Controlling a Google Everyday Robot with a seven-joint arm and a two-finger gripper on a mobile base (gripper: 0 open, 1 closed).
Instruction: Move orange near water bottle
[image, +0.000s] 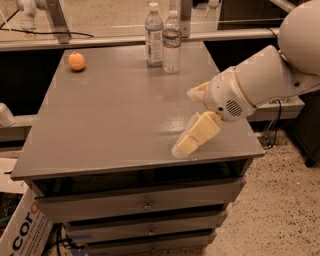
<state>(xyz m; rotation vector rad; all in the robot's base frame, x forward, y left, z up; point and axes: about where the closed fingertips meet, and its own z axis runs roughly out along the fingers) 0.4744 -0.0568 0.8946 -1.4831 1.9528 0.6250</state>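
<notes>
Grey tabletop (115, 125) of a drawer cabinet, viewed from beyond its near edge. The orange (76, 61) lay by the far left corner, resting on the surface with nothing touching it. A clear water bottle (154, 35) stood upright at the middle of the far edge, and a second water bottle (171, 42) stood just beside it on the right. The orange was well apart from both bottles, to their left. The cream-coloured gripper (186, 146) hung over the near right part of the tabletop, close to the near edge and far from the orange, angled down toward the near left. It stood wide open, but whether its tip met the surface could not be told. The white arm (260, 80) reached in across the right edge. Three drawers (145, 205) lay below the near edge.
</notes>
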